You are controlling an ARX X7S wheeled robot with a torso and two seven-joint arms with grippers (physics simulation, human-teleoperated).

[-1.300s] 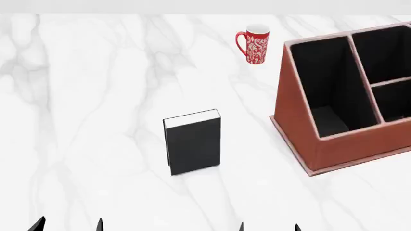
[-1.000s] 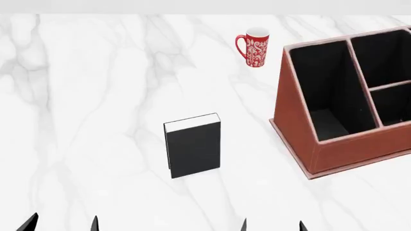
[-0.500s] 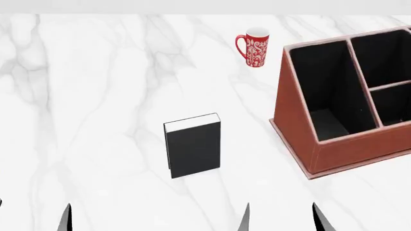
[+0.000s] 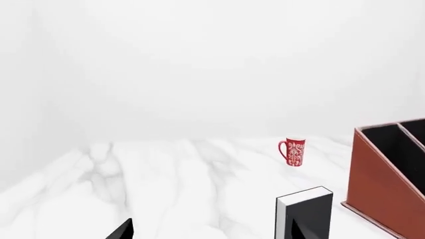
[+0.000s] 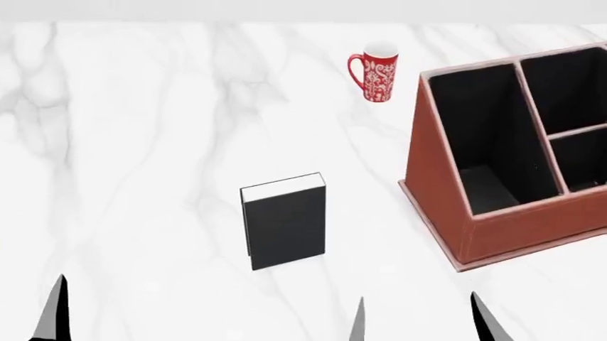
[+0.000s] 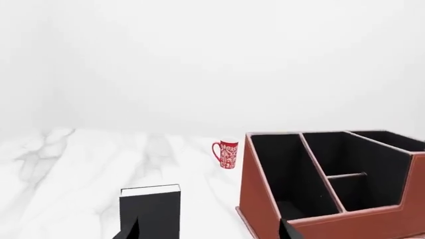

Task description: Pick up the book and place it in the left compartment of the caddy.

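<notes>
Book position: I saw the book point(image 5: 283, 220) standing upright on the desk point(image 5: 142, 142), ahead of both hands.
Nearer hand: I judged the right hand point(image 5: 422, 320) closer; book ahead, toward its inner side.
Left hand point(image 5: 19, 312): fingers apart, empty.
Right hand: fingers apart, empty.
Caddy point(image 5: 436, 185): ahead of the right hand; left compartment point(image 5: 484, 142) vacant.

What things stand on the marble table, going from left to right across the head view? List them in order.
Black hardcover book with white page edges → red patterned mug → large reddish-brown caddy with black-lined compartments.
</notes>
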